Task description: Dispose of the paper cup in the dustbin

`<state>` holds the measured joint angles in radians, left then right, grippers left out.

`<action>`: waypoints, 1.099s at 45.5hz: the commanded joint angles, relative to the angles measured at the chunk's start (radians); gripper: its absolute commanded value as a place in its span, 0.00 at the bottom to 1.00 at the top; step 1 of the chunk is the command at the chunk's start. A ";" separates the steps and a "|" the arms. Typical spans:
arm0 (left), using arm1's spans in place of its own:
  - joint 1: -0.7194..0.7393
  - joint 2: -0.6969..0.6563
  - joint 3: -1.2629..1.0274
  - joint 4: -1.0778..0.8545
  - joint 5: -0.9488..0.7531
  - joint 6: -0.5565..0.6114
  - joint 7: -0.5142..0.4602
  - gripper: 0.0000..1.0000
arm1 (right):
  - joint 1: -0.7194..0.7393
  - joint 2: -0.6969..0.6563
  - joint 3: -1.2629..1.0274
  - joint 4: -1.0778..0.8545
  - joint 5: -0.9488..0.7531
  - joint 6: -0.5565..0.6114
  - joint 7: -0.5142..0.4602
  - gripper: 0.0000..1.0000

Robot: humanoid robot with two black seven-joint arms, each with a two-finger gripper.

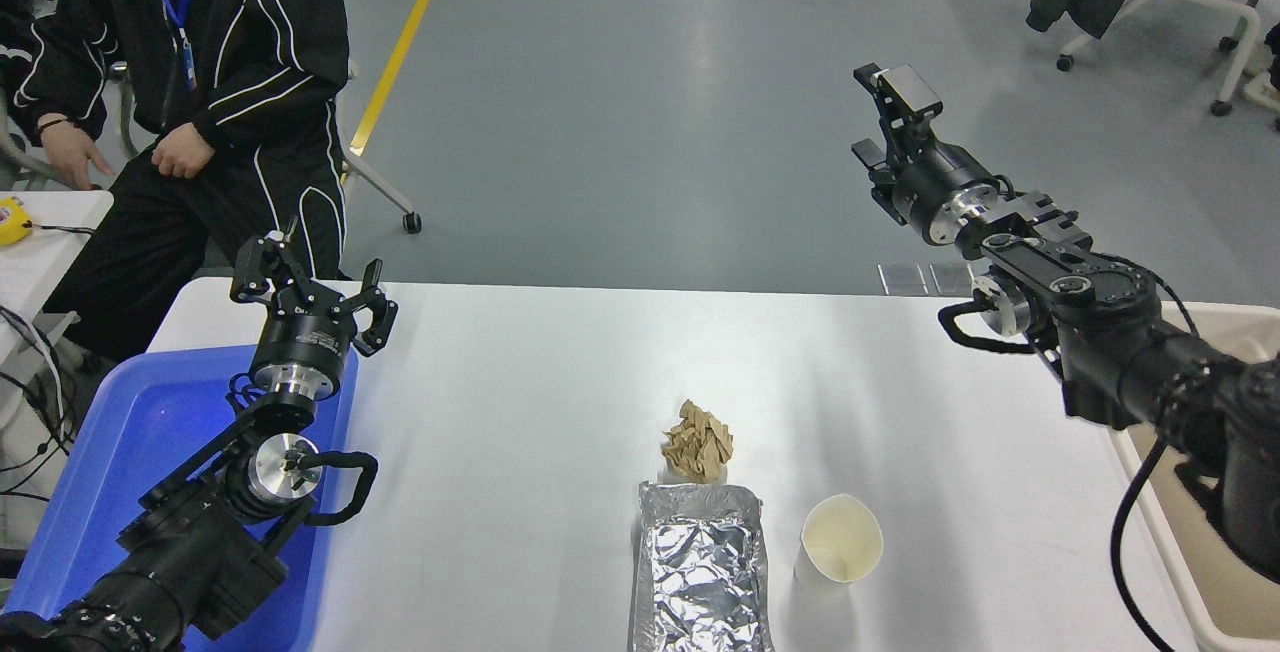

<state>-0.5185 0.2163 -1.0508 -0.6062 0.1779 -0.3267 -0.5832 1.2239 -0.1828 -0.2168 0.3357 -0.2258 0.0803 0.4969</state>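
Cup (841, 541) upright on table (520, 372), near front edge, just right of foil tray (699, 567), untouched. Brown paper wad (698, 443) sits right behind tray. Bin (1200, 572) off table's right end, mostly hidden behind my right arm. Right gripper (888, 117) way up over far right corner, well apart from cup, holding nothing, fingers spread. Left gripper (312, 282) parked lower left over blue tray (120, 452), fingers spread, empty. Person (190, 52) sitting top left.
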 commanded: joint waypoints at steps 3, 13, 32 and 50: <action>0.000 0.000 0.000 0.000 0.000 0.000 0.000 1.00 | 0.160 -0.029 -0.329 0.063 -0.263 0.133 -0.077 1.00; 0.000 0.000 0.000 0.000 0.000 0.000 0.000 1.00 | 0.239 -0.024 -0.535 0.164 -0.536 0.157 -0.067 1.00; 0.000 0.000 0.000 0.000 0.000 0.000 0.000 1.00 | 0.325 -0.035 -0.585 0.584 -0.954 0.193 -0.058 1.00; 0.000 0.000 0.000 0.000 0.000 0.000 0.000 1.00 | 0.330 -0.118 -0.592 0.733 -0.981 0.199 -0.058 1.00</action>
<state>-0.5185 0.2163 -1.0508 -0.6059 0.1780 -0.3267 -0.5826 1.5537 -0.2477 -0.7979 0.9980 -1.1597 0.2748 0.4382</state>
